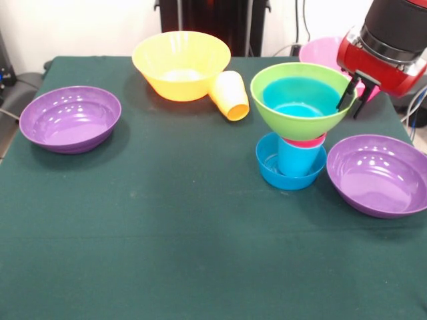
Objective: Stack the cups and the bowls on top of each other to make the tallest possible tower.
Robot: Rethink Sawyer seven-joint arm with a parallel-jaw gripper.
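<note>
The tower stands right of centre: a small blue bowl point(267, 168) at the bottom, a blue cup point(297, 160) in it, a red cup's rim point(305, 141) above, and a lime green bowl point(270, 107) on top with another blue bowl point(299, 97) nested inside. My gripper point(352, 101) is at the green bowl's right rim, one finger inside and one outside, shut on the rim. A yellow-orange cup point(229, 95) lies on its side against the large orange-yellow bowl point(181, 63). The pink bowl point(319, 52) sits behind the tower, partly hidden.
One purple bowl point(70, 119) rests at the left edge of the green tablecloth, another purple bowl point(379, 175) right of the tower's base. The red and black arm point(390, 47) comes in from the upper right.
</note>
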